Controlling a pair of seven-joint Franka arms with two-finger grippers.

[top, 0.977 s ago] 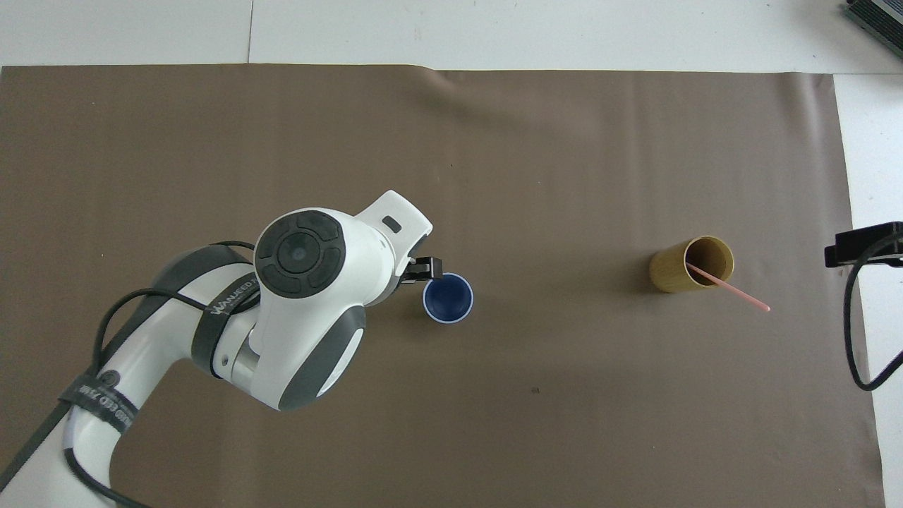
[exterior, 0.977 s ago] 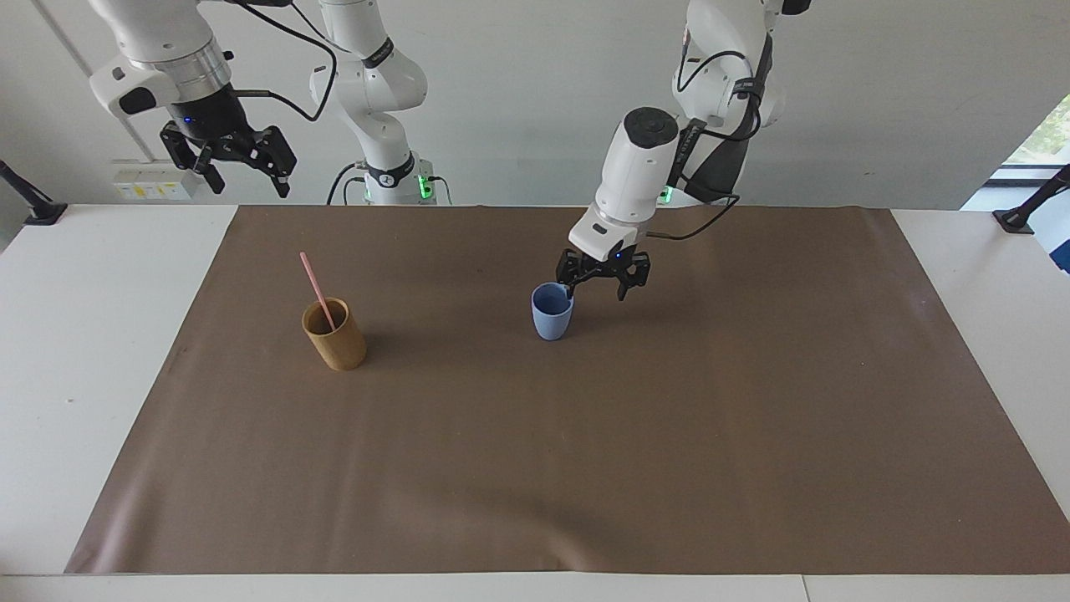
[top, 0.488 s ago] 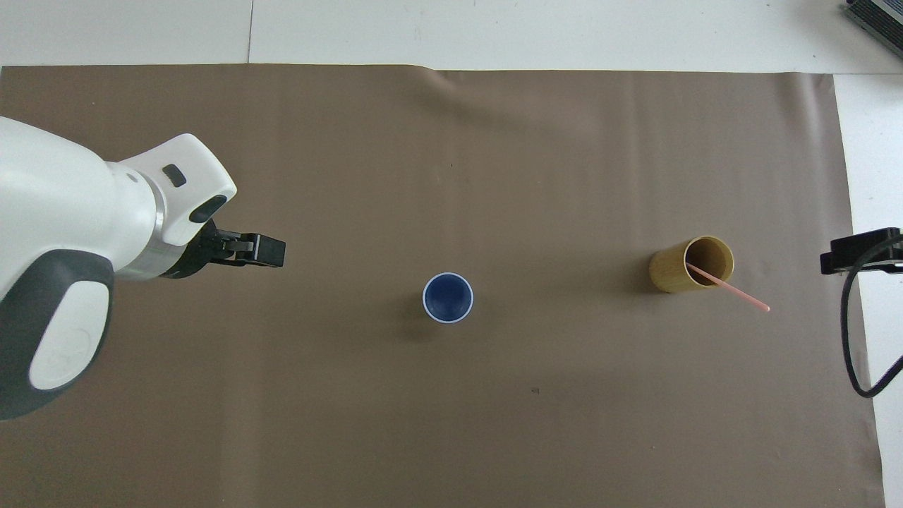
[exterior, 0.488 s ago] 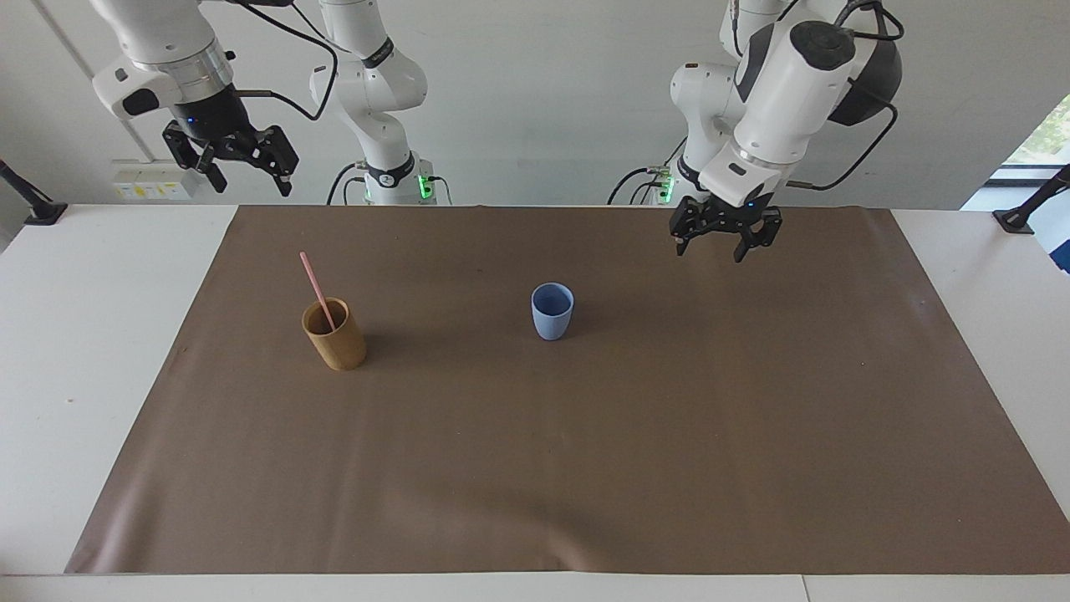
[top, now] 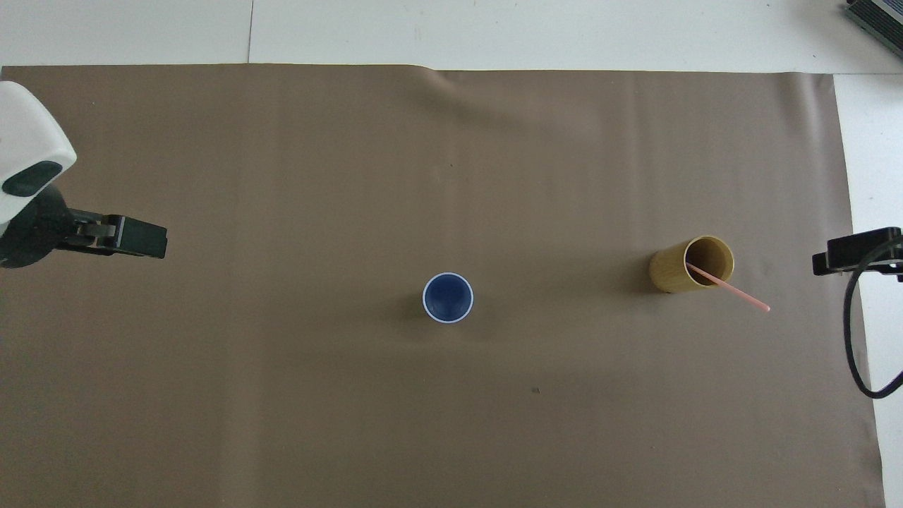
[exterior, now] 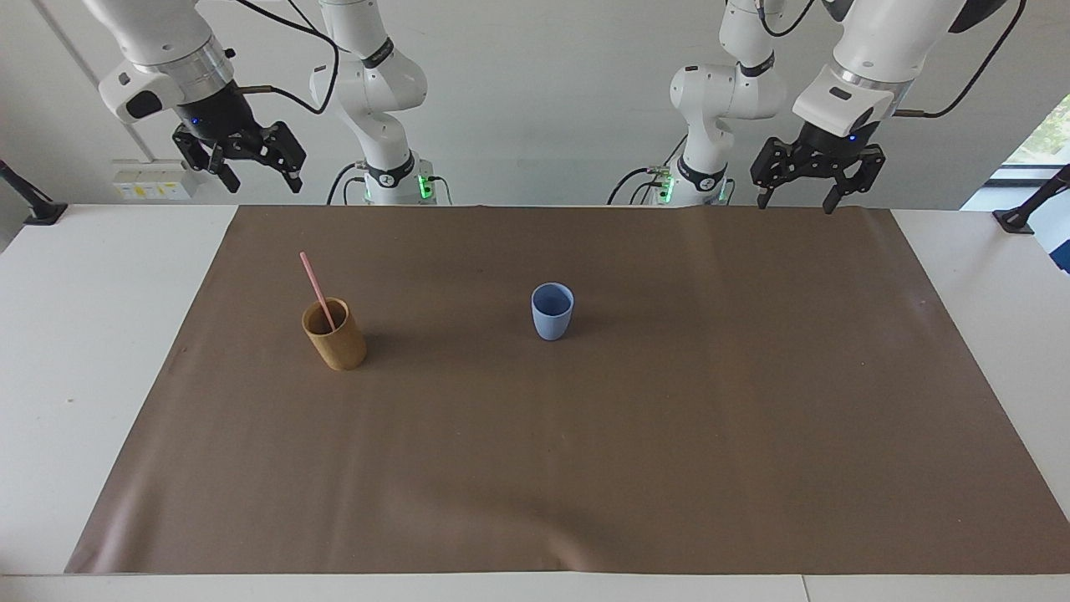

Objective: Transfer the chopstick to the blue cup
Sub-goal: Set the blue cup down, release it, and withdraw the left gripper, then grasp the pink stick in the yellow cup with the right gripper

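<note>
A white desk [exterior: 50, 351] carries a brown mat [exterior: 535, 468]. On it a tan cup [exterior: 335, 335] holds the pink chopstick [exterior: 317, 290], its long axis tilted, top end leaning toward the right arm's end of the desk. The blue cup [exterior: 552, 311] stands upright mid-mat with nothing in it, well apart. Both arms hang raised: left gripper [exterior: 807, 185] and right gripper [exterior: 244, 160] over the mat's robot-side corners, fingers spread wide, holding nothing.

My two arms are glossy white, rounded shells with dark grey joint bands. Each ends in a silver wrist ring and a black claw, left [exterior: 807, 176] and right [exterior: 241, 157]. Black cables loop off both; green lights glow at the bases.
</note>
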